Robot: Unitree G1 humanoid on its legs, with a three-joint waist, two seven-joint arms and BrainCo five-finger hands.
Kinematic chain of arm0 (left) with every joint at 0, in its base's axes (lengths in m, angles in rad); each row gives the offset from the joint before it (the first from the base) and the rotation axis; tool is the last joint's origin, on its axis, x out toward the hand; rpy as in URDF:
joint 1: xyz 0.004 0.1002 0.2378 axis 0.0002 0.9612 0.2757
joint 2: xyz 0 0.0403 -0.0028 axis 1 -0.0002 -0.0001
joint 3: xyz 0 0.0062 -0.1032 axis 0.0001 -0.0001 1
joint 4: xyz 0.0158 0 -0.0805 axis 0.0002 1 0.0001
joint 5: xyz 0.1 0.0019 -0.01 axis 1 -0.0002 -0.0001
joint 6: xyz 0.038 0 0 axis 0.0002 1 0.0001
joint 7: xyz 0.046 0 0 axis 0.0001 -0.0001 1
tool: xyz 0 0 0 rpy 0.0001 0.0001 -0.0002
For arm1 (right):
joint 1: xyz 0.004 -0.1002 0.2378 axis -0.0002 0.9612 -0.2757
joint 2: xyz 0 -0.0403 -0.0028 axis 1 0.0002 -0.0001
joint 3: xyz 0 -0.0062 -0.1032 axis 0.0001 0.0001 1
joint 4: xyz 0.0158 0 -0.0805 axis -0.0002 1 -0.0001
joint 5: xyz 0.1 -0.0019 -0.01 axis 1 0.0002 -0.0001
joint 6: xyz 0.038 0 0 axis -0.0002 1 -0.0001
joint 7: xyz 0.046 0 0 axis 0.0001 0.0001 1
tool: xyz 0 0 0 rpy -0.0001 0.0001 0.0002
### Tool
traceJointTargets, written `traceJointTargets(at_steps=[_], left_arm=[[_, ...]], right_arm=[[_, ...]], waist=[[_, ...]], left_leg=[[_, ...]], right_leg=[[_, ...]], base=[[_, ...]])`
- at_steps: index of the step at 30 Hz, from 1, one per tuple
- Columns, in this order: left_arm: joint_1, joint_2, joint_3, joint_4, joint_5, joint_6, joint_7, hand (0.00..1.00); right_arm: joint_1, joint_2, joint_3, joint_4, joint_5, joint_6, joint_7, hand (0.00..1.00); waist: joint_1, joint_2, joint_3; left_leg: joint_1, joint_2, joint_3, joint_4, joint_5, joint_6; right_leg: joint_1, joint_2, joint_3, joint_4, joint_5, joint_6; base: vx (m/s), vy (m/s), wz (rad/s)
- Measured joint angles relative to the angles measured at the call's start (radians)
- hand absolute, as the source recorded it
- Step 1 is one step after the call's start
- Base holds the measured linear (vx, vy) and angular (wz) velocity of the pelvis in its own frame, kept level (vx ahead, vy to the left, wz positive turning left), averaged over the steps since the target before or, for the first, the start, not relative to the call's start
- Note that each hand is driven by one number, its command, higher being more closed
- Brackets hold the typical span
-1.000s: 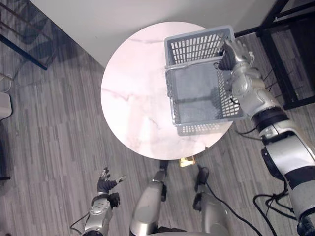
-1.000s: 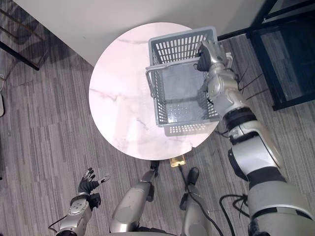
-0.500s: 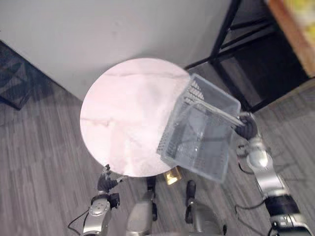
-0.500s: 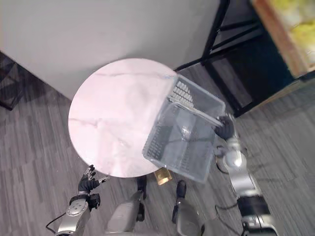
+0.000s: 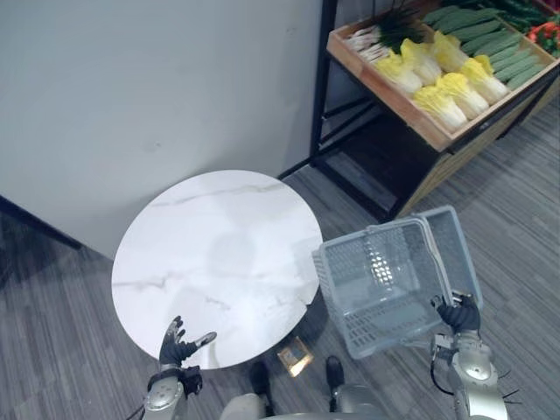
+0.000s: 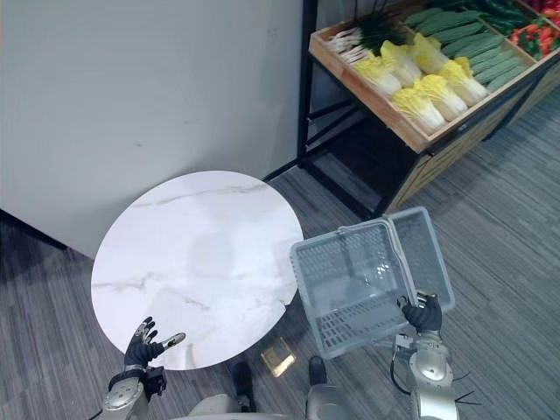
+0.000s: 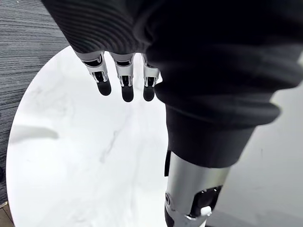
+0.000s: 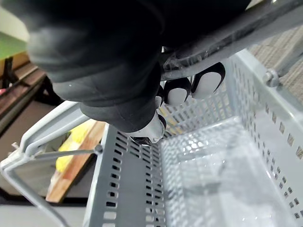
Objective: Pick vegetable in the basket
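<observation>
**Holding basket beside table, veg up on rack**

Grey plank floor [image 5: 525,227] runs under everything, w/ a pale grey wall [image 5: 157,87] behind. Round white marble table [image 5: 210,254] stands close to that wall. To its right and farther off, a black metal rack [image 5: 320,87] carries a long wooden crate [image 5: 486,118].

Veg lies in rows in the crate: yellow-green cabbages [image 5: 448,89], dark green cucumbers [image 5: 490,42], white-stemmed greens [image 5: 372,35] at the wall end, some red veg [image 5: 548,35] at the other end. Exact kind of those last two: can't tell. All the veg sits in the crate, well apart from the basket.

Grey slotted plastic basket [image 5: 389,334] hangs over the floor, just beside the table's right edge, btwn table and rack. It is tilted, open side up twd the head camera.

Right hand [image 5: 458,315] is at the basket's near-right corner. In the right wrist view its fingers [image 8: 182,90] are curled tight round the grey handle [image 8: 246,28], i.e. clamped on it. A 2nd handle [image 8: 47,132] shows at the basket's other side.

Left hand [image 5: 178,344] is low by the table's near edge. Its fingers [image 7: 124,85] are straight and spread, thumb out, over the marble top.
</observation>
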Motion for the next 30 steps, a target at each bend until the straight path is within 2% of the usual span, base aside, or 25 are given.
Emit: traceJointTargets(at_steps=[1,2,3,4,5,6,7,8,9,10,12,13,14,15,16,17,18,19,20,22,25,27,29,30], left_arm=[[-0.006,-0.001,0.001,-0.025,0.000,0.000,0.001,0.00],[-0.014,-0.008,0.002,-0.041,0.000,0.000,0.001,0.00],[-0.020,-0.018,0.009,-0.050,0.000,-0.001,0.001,0.00],[-0.036,-0.026,0.010,-0.052,0.001,-0.002,0.004,0.00],[-0.036,-0.027,0.009,-0.053,0.001,-0.002,0.003,0.00],[-0.032,-0.033,0.010,-0.054,0.001,-0.001,0.004,0.00],[-0.022,-0.036,0.009,-0.056,0.000,-0.001,0.004,0.00],[-0.014,-0.036,0.009,-0.058,0.000,-0.001,0.004,0.00],[-0.016,-0.047,0.008,-0.057,0.000,0.002,0.005,0.00],[-0.016,-0.059,0.007,-0.057,0.000,0.005,0.005,0.00],[-0.003,-0.086,-0.003,-0.061,-0.001,0.005,0.006,0.00],[0.002,-0.094,-0.015,-0.063,-0.002,0.005,0.006,0.00],[0.002,-0.096,-0.016,-0.063,-0.002,0.005,0.006,0.00],[0.004,-0.109,-0.025,-0.067,-0.002,0.005,0.006,0.00],[0.004,-0.109,-0.035,-0.067,-0.002,0.005,0.007,0.00],[0.004,-0.111,-0.036,-0.069,-0.002,0.005,0.007,0.00],[0.000,-0.116,-0.036,-0.076,-0.002,0.005,0.007,0.00],[0.009,-0.116,-0.037,-0.084,-0.002,0.005,0.006,0.00],[0.035,-0.114,-0.034,-0.104,-0.002,0.003,0.006,0.00],[0.059,-0.114,-0.028,-0.118,-0.003,0.001,0.006,0.00],[0.070,-0.117,-0.027,-0.118,-0.003,-0.001,0.006,0.00],[0.050,-0.125,-0.031,-0.117,-0.003,-0.001,0.008,0.00],[0.034,-0.124,-0.045,-0.114,-0.002,-0.001,0.013,0.00],[0.033,-0.124,-0.051,-0.114,-0.001,-0.001,0.017,0.00]], right_arm=[[0.001,0.005,-0.001,-0.001,0.014,0.001,0.000,1.00],[0.000,0.005,-0.001,-0.002,0.021,0.001,0.000,1.00],[-0.005,0.008,-0.001,-0.005,0.025,0.001,-0.001,1.00],[-0.003,0.019,-0.001,-0.012,0.039,0.002,-0.002,1.00],[0.010,0.027,-0.003,-0.012,0.047,0.006,-0.003,1.00],[0.025,0.031,-0.003,-0.012,0.050,0.007,-0.003,1.00],[0.035,0.032,-0.002,-0.013,0.053,0.007,-0.001,1.00],[0.035,0.031,-0.002,-0.023,0.055,0.007,-0.001,1.00],[0.020,0.020,-0.003,-0.035,0.056,0.007,-0.003,1.00],[0.019,0.013,-0.003,-0.039,0.056,0.007,-0.005,1.00],[0.022,-0.001,-0.003,-0.048,0.057,0.007,-0.005,1.00],[0.022,-0.008,-0.003,-0.056,0.057,0.006,-0.004,1.00],[0.022,-0.011,-0.003,-0.056,0.057,0.006,-0.004,1.00],[0.001,-0.027,-0.004,-0.057,0.057,0.006,-0.005,1.00],[0.002,-0.030,-0.006,-0.057,0.057,0.006,-0.008,1.00],[0.005,-0.030,-0.008,-0.058,0.058,0.006,-0.010,1.00],[0.005,-0.025,-0.021,-0.059,0.057,0.007,-0.014,1.00],[0.005,-0.021,-0.021,-0.063,0.057,0.007,-0.021,1.00],[0.009,-0.012,-0.018,-0.090,0.057,0.011,-0.021,1.00],[0.014,-0.006,-0.008,-0.130,0.056,0.011,-0.021,1.00],[0.012,-0.002,0.001,-0.189,0.055,0.007,-0.022,1.00],[0.011,-0.003,-0.006,-0.193,0.054,0.004,-0.022,1.00],[0.019,0.009,-0.010,-0.190,0.053,0.004,-0.024,1.00],[0.026,0.012,-0.009,-0.186,0.053,0.004,-0.023,1.00]], waist=[[0.000,-0.006,0.002],[0.007,0.002,0.000],[0.017,0.016,0.002],[0.027,0.021,0.008],[0.027,0.013,0.005],[0.031,0.001,0.000],[0.032,-0.009,-0.007],[0.030,-0.033,-0.022],[0.032,-0.026,-0.020],[0.032,-0.015,-0.018],[0.038,-0.002,-0.019],[0.035,0.006,-0.017],[0.035,0.011,-0.016],[0.032,0.046,-0.001],[0.031,0.051,0.002],[0.028,0.051,0.001],[0.026,0.039,0.014],[0.029,0.039,0.014],[0.028,0.040,0.014],[0.031,0.041,0.014],[0.026,0.059,0.002],[0.023,0.058,-0.001],[0.017,0.046,0.002],[0.018,0.043,0.002]], left_leg=[[-0.042,0.019,0.007,0.086,-0.030,0.011],[-0.069,0.044,0.018,0.118,-0.043,0.027],[-0.078,0.067,0.026,0.120,-0.051,0.040],[-0.088,0.083,0.024,0.129,-0.051,0.041],[-0.078,0.083,0.016,0.135,-0.051,0.042],[-0.077,0.076,0.013,0.137,-0.049,0.044],[-0.088,0.067,0.007,0.143,-0.043,0.043],[-0.124,0.060,0.001,0.163,-0.033,0.030],[-0.164,0.066,-0.003,0.178,-0.002,0.013],[-0.173,0.071,-0.010,0.166,0.017,0.012],[-0.192,0.087,-0.017,0.147,0.060,0.017],[-0.222,0.099,-0.040,0.147,0.088,-0.002],[-0.228,0.100,-0.043,0.147,0.094,-0.003],[-0.253,0.122,-0.073,0.135,0.156,-0.007],[-0.249,0.115,-0.094,0.091,0.227,-0.007],[-0.240,0.101,-0.112,0.031,0.299,-0.026],[-0.237,0.107,-0.120,0.082,0.255,-0.019],[-0.234,0.112,-0.114,0.209,0.145,-0.019],[-0.199,0.124,-0.098,0.366,0.003,-0.020],[-0.129,0.134,-0.103,0.433,-0.090,-0.037],[-0.043,0.133,-0.125,0.337,-0.182,-0.059],[0.007,0.125,-0.119,0.198,-0.199,-0.067],[0.019,0.111,-0.116,0.164,-0.185,-0.096],[0.025,0.107,-0.105,0.168,-0.185,-0.097]], right_leg=[[-0.013,0.004,0.004,0.009,0.009,0.014],[-0.008,0.017,0.013,-0.025,0.043,0.061],[-0.023,0.023,0.002,0.014,0.024,0.057],[-0.082,0.014,-0.053,0.306,-0.109,-0.015],[-0.079,-0.014,-0.073,0.461,-0.179,0.007],[-0.055,-0.044,-0.073,0.553,-0.214,0.038],[-0.029,-0.074,-0.066,0.600,-0.220,0.049],[0.013,-0.092,-0.047,0.591,-0.231,0.067],[0.006,-0.069,-0.041,0.544,-0.260,0.088],[0.007,-0.059,-0.044,0.523,-0.265,0.089],[0.048,-0.046,-0.068,0.426,-0.320,0.046],[0.049,-0.038,-0.104,0.388,-0.360,0.024],[0.048,-0.034,-0.107,0.385,-0.364,0.019],[0.040,-0.002,-0.132,0.382,-0.369,0.005],[0.035,0.002,-0.147,0.377,-0.373,-0.010],[0.032,-0.009,-0.159,0.370,-0.373,-0.031],[0.021,-0.018,-0.187,0.378,-0.361,-0.060],[0.018,-0.019,-0.187,0.380,-0.350,-0.076],[0.008,-0.017,-0.178,0.379,-0.331,-0.093],[-0.013,0.005,-0.147,0.376,-0.307,-0.090],[-0.077,0.056,-0.124,0.366,-0.269,-0.087],[-0.110,0.069,-0.121,0.364,-0.249,-0.076],[-0.117,0.065,-0.108,0.361,-0.232,-0.062],[-0.116,0.061,-0.098,0.362,-0.225,-0.062]], base=[[-0.08,-0.001,-0.20],[-0.11,0.010,-0.30],[-0.13,0.029,-0.28],[-0.09,0.015,-0.08],[-0.04,-0.037,0.06],[-0.02,-0.083,0.15],[-0.09,-0.201,0.16],[-0.13,-0.204,0.14],[-0.15,-0.200,0.11],[-0.15,-0.141,0.09],[-0.18,-0.196,0.20],[-0.14,-0.184,0.17],[-0.27,-0.255,0.27],[-0.29,-0.211,0.32],[-0.36,-0.250,0.45],[-0.27,-0.174,0.53],[-0.26,-0.150,0.40],[-0.36,-0.214,0.21],[-0.33,-0.193,-0.09],[-0.20,-0.103,-0.33],[-0.19,0.008,-0.40],[-0.18,0.046,-0.21],[-0.11,0.056,-0.12],[-0.12,0.084,-0.23]])
